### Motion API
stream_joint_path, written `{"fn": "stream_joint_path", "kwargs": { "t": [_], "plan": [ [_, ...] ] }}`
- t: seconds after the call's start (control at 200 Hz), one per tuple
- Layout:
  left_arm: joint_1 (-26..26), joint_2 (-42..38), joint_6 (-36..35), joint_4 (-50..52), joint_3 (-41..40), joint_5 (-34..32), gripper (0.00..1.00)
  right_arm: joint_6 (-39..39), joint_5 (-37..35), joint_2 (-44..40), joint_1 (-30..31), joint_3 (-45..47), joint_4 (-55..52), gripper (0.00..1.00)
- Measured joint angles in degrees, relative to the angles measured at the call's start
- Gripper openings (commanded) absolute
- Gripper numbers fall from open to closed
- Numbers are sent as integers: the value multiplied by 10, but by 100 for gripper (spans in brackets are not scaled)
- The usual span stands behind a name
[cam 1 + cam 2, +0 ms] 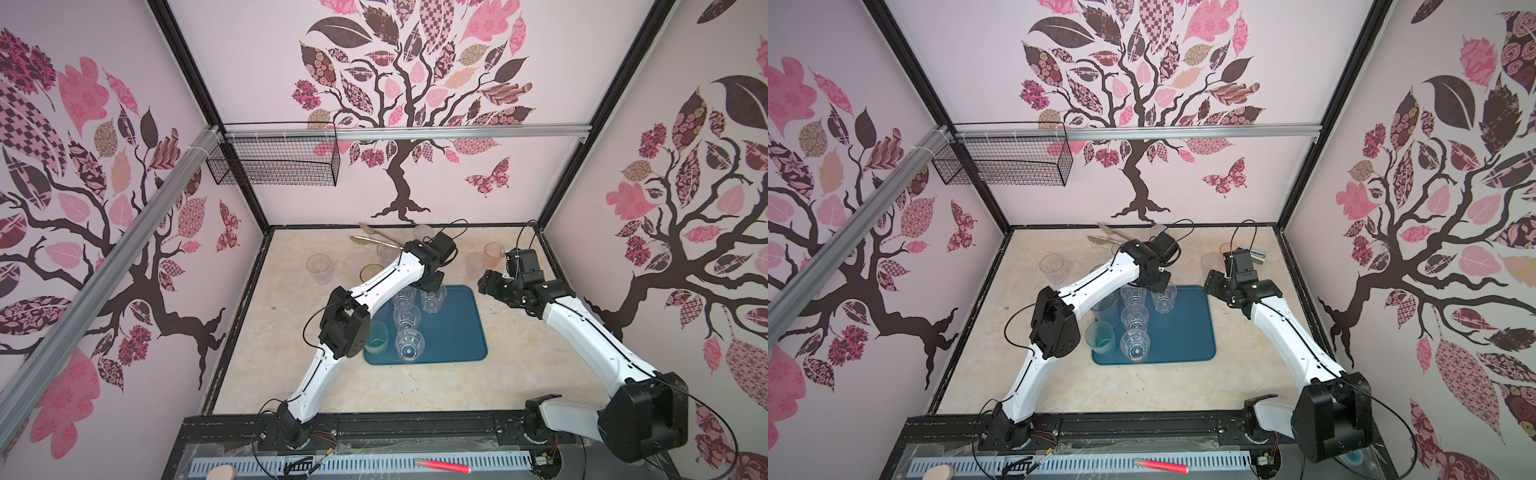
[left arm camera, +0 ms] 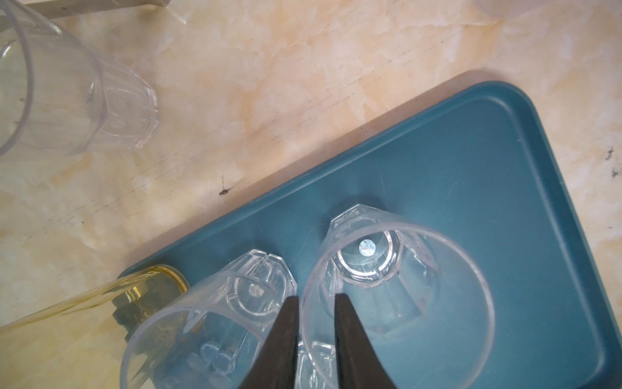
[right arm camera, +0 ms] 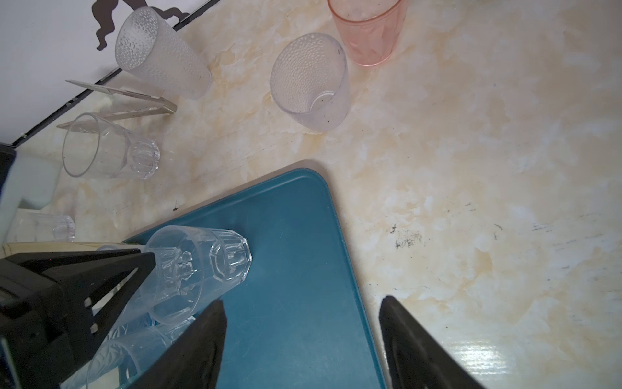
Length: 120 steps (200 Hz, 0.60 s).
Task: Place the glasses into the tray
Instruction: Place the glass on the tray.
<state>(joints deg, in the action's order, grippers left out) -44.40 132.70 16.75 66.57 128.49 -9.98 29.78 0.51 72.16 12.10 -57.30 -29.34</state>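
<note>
Standing by the bench, I see the blue tray [image 1: 461, 328] lying flat on the marbled tabletop [image 1: 519, 374]. The left claw [image 2: 314, 296] is down over the tray's far end. Its two fingers [image 2: 282, 336] straddle the rim of a clear glass [image 2: 365, 251] that stands upright on the tray. They are only slightly parted, with a sliver of space beside the thin wall, so the claw looks loose around the rim rather than pinching it.

Just beside that one on the tray stands a second clear glass [image 2: 255, 289]. Two more faceted glasses [image 1: 407, 318] follow in a row toward the tray's near edge. A frosted glass [image 1: 377, 336] stands at the tray's near left corner. An amber glass [image 2: 148, 293] is at the tray's far left corner, but I cannot tell whether it is on the tray or just off it.

The right claw [image 3: 303, 301] hangs by the tray's far right corner, its fingers spread wide with nothing between them.

Off the tray, a pink glass [image 3: 368, 30] and a dimpled glass [image 3: 309, 84] stand beyond the tray's far right corner. A lone clear tumbler [image 1: 319, 268] stands well to the tray's left. Steel tongs [image 1: 374, 239] lie beyond the tray's far edge, near the back wall.
</note>
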Motion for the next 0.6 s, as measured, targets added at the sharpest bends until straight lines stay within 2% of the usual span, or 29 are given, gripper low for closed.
{"fn": "stream_joint_path", "kwargs": {
  "t": [0.065, 0.25, 0.385, 0.43, 0.6],
  "plan": [
    [0, -7, -2, 2, 0, -1, 31, -1, 3, 5, 1, -1, -1, 99],
    [0, -68, -6, 3, 0, -2, 48, -2, 4, 15, 2, -3, -5, 100],
    [1, -132, -12, -1, -1, -10, 52, -2, -4, 15, 2, -9, -13, 100],
    [3, -152, -14, -2, -3, -12, 56, -2, -6, 15, 2, -13, -17, 100],
    [38, -244, -18, -25, -75, -16, 69, -5, -32, 20, 30, -34, -30, 99]
  ]
}}
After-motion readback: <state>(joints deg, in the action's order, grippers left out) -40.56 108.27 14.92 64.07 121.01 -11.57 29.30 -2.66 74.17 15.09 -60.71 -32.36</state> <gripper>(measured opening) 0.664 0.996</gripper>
